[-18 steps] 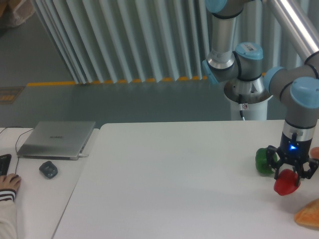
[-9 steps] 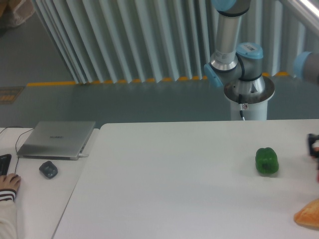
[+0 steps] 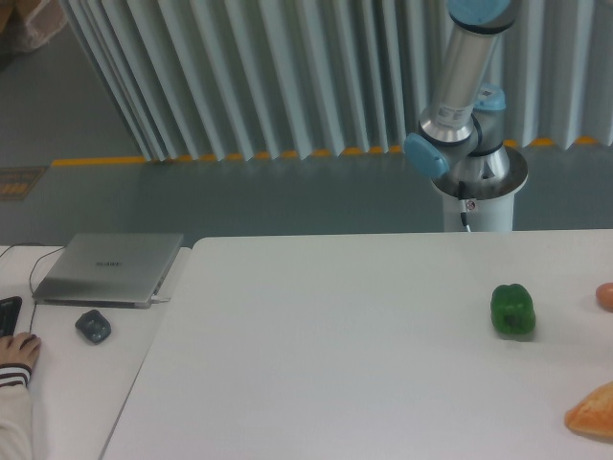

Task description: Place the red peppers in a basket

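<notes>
**Gripper and red pepper both out of shot**

There's only the one fixed camera, so this is all from that view.

The arm (image 3: 458, 86) rises from its base (image 3: 477, 192) behind the far edge of the table (image 3: 335, 364) and leaves the frame at the top. The gripper isn't visible at all, so I can't tell whether it's open, closed or holding something. I'd normally place things relative to the gripper, but here everything in shot is well away from wherever it is, on the camera's left.

The red pepper isn't visible on the table or anywhere else. There's no basket in shot either, so it's presumably off to the side. My guess is the pepper is off-frame with the gripper, but that's only a guess.

Here's what is visible:
- The green pepper (image 3: 512, 310) sits upright on the table in front of the base, with nothing touching it. It isn't the target, so leaving it there makes sense.
- An orange-tan wedge (image 3: 592, 414) lies at the bottom right corner, cut off by the frame and well apart from the green pepper.
- A small orange-red blob (image 3: 605, 295) shows at the right edge. It's too cropped to identify, and it looks more orange than red.
- On the far left there's a closed laptop (image 3: 110, 268) and a mouse (image 3: 93, 326), and a person's hand (image 3: 17, 353) rests nearby, well away from the arm.
</notes>
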You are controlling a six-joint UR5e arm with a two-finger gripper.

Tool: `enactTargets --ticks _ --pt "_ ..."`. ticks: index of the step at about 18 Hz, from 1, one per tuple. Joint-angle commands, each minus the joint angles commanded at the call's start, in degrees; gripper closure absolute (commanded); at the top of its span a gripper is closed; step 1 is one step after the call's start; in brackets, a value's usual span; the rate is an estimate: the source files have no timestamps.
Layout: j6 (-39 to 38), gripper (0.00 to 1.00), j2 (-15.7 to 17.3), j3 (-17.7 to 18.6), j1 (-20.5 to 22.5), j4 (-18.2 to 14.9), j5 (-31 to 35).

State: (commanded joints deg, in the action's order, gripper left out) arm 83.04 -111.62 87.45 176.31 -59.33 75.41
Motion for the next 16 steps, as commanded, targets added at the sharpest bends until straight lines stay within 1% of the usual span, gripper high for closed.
enactTargets --ticks 2,3,4,5,6,9,12,14,15,16 --pt "2.9 0.54 -0.6 -0.3 1.0 0.1 0.0" --pt "3.3 0.48 -0.6 -0.4 1.1 0.1 0.0" --pt "3.4 0.35 -0.6 -0.5 1.2 0.1 0.0" --pt "3.4 0.10 -0.5 -0.5 1.1 0.1 0.0" --pt "2.9 0.00 -0.4 -0.5 0.8 0.1 0.0" --pt "2.8 0.00 0.3 -0.5 0.1 0.0 0.0" --pt "2.6 0.00 2.7 0.1 -1.8 -0.6 0.9" --pt "2.5 0.00 5.2 0.4 -5.5 -3.2 3.2" --pt "2.6 0.00 6.4 0.4 -7.0 -6.3 3.6" --pt "2.6 0.00 7.5 0.4 -8.3 -8.2 3.7"
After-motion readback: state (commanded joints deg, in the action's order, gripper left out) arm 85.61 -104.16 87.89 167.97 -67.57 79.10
